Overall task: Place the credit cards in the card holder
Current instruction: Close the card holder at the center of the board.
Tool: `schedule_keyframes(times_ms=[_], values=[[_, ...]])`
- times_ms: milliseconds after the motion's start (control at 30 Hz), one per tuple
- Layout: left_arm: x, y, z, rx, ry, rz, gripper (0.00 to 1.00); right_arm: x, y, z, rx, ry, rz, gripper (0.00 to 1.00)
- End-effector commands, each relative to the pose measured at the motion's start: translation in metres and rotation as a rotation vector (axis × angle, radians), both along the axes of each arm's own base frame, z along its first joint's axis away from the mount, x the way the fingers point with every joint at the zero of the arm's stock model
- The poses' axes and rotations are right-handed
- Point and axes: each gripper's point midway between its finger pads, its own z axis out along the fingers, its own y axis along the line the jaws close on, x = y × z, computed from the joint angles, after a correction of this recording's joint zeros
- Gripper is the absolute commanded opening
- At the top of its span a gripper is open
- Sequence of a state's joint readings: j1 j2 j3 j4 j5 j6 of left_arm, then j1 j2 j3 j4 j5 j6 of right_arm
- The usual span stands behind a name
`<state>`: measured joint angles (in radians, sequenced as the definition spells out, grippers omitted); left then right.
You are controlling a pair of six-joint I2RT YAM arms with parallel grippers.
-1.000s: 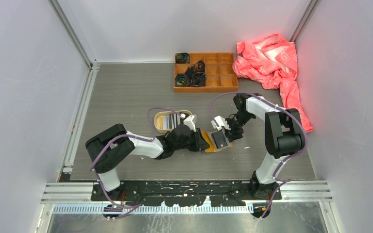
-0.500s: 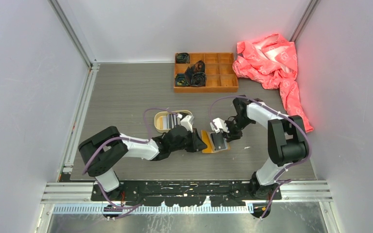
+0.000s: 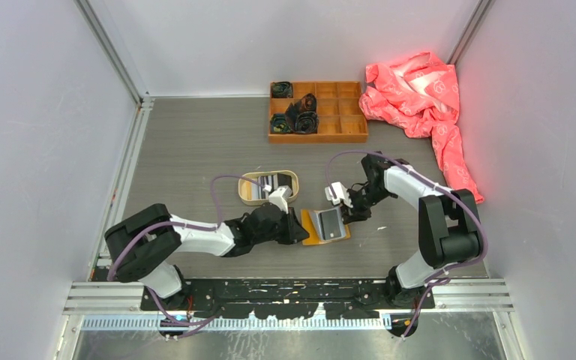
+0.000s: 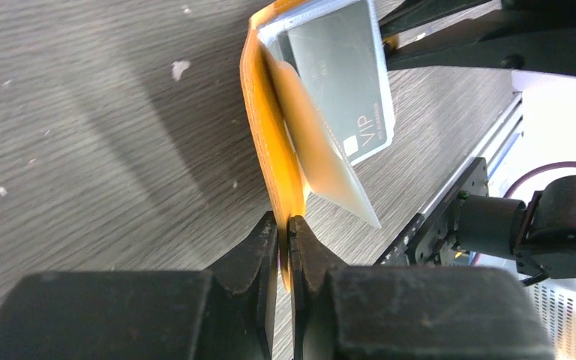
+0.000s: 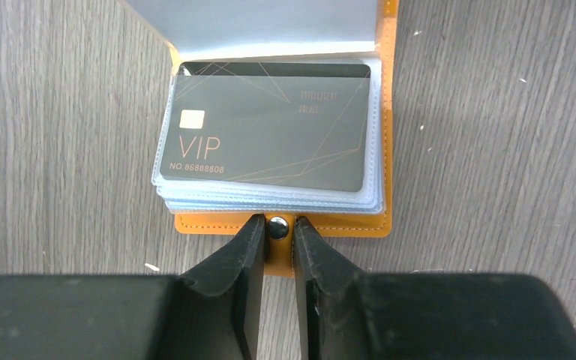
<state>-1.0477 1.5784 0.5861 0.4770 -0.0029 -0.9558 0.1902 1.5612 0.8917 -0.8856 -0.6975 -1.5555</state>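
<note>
From above, the card holder (image 3: 311, 234) lies open between the claws, with the left gripper (image 3: 301, 230) at its left edge and the right gripper (image 3: 346, 213) at its far right edge. Beyond the left claw's wrist, an oval tray (image 3: 241, 187) holds what may be more credit cards (image 3: 268, 182)

Left wrist: the claw is clenched on the holder's orange cover, which stands up from its fingertips

Right wrist: the claw nips the cover's snap stud (image 5: 276, 227), with a grey VIP card (image 5: 266, 142) sleeved just beyond

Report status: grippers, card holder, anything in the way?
Left gripper clamped on card holder cover, holding it open. Right gripper closed at its snap edge. Grey VIP card sits in top sleeve. Nothing blocking; more cards in oval tray.
</note>
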Motion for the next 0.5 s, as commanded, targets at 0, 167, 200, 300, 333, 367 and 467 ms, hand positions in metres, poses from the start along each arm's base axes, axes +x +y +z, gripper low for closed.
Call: schedule_keyframes(times_ms=[0, 167, 200, 300, 333, 367, 467], values=[[0.001, 0.009, 0.013, -0.031, -0.029, 0.051, 0.11, 0.006, 0.011, 0.016, 0.062, -0.009, -0.063, 0.07], [-0.002, 0.013, 0.016, -0.040, -0.040, 0.057, 0.10, 0.010, 0.021, 0.025, 0.091, 0.016, -0.143, 0.07], [-0.003, 0.013, 0.017, -0.040, -0.041, 0.054, 0.10, 0.008, 0.023, 0.026, 0.096, 0.017, -0.137, 0.07], [-0.003, 0.013, 0.020, -0.026, -0.043, 0.050, 0.10, 0.002, 0.030, 0.033, 0.128, 0.008, -0.106, 0.07], [-0.003, 0.014, 0.020, -0.015, -0.041, 0.050, 0.10, -0.001, 0.033, 0.037, 0.147, -0.001, -0.083, 0.07], [-0.004, 0.015, 0.021, -0.007, -0.041, 0.049, 0.10, -0.005, 0.036, 0.041, 0.170, -0.015, -0.044, 0.07], [-0.005, 0.020, 0.023, 0.010, -0.044, 0.054, 0.10, -0.018, 0.044, 0.052, 0.242, -0.011, 0.019, 0.07]])
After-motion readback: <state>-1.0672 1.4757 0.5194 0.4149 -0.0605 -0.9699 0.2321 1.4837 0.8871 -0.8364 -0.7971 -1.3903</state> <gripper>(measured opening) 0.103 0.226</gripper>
